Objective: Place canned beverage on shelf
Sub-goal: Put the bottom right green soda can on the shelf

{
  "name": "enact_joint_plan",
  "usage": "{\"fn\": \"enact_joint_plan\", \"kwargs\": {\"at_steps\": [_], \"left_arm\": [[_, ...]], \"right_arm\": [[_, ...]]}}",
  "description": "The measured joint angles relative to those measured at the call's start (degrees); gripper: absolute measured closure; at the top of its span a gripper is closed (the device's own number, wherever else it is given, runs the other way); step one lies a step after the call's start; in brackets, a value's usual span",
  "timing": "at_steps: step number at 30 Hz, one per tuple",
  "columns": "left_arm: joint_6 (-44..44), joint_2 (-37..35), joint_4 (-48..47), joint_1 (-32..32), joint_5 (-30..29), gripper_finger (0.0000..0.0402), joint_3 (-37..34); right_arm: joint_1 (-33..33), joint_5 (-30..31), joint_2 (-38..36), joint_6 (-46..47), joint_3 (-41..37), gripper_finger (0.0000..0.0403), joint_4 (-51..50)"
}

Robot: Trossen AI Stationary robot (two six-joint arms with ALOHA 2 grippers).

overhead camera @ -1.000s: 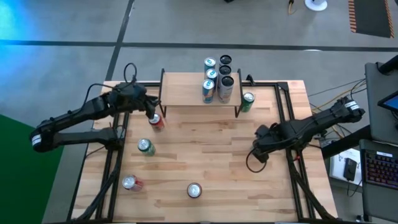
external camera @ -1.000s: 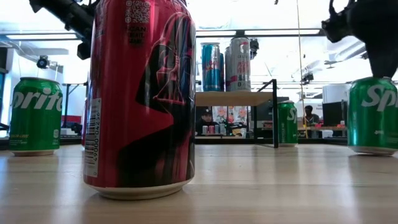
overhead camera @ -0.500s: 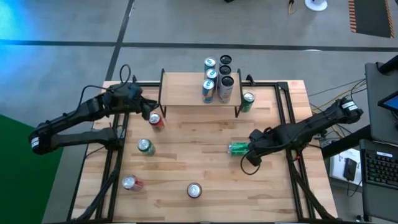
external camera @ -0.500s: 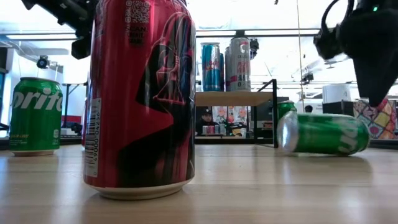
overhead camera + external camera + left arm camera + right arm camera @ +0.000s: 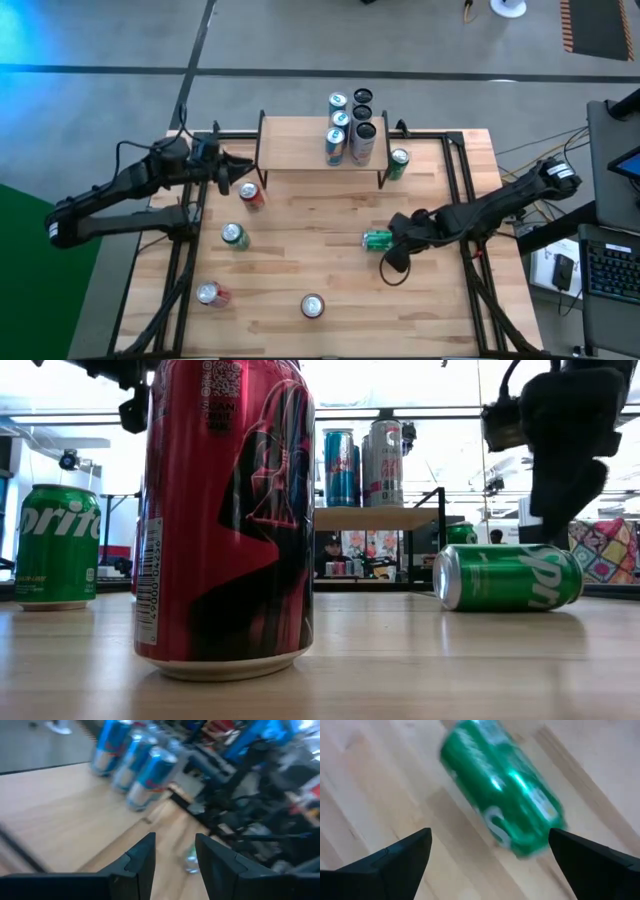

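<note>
A green can (image 5: 378, 239) lies tipped on the counter (image 5: 330, 280); the right claw (image 5: 398, 236), spread wide, hovers beside it to regrasp; the left claw (image 5: 228, 172), parted and empty, waits near the shelf (image 5: 300, 145) holding several cans.

At the bottom of the low view the table (image 5: 420, 670) is pale wood with a smooth, faintly sheened grain, and the shelf (image 5: 300, 150) in the upper middle of the high view has the same light wood top on thin matt black metal legs. The red can (image 5: 225, 510) at left in the low view and the green can lying on its side (image 5: 510, 577) at right are glossy printed metal with bare silver rims. The right gripper's fingers (image 5: 390, 862) look like matt dark plastic.
</note>
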Motion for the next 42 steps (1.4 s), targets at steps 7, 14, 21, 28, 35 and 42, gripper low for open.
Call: {"fn": "enact_joint_plan", "kwargs": {"at_steps": [7, 14, 21, 28, 35, 42], "left_arm": [[0.28, 1.97, -3.37, -4.73, -2.83, 0.0267, 3.57], [3.94, 5.82, -7.96, -5.92, -6.77, 0.023, 8.59], [4.84, 10.32, -11.06, -5.94, -5.9, 0.0188, 9.62], [7.05, 12.9, -11.21, -5.94, -5.62, 0.0182, 11.59], [10.53, 14.38, -12.35, -5.94, -5.6, 0.0182, 14.89], [9.46, 14.85, -15.75, -5.94, -5.51, 0.0182, 15.19]], "right_arm": [[-0.06, 6.36, 1.95, -7.78, -0.73, 0.0012, -1.75], [-0.15, 6.0, 5.54, -10.3, -2.85, 0.0012, -1.99], [-0.15, 3.15, 12.14, -7.33, -3.07, 0.0018, -1.66], [-0.15, -0.46, 14.28, -5.21, -3.04, 0.0079, 1.63], [-0.15, 1.4, 11.53, -4.3, -3.01, 0.0152, 1.06], [-0.17, 4.56, 7.81, -5.27, -2.98, 0.0124, -2.38]]}}
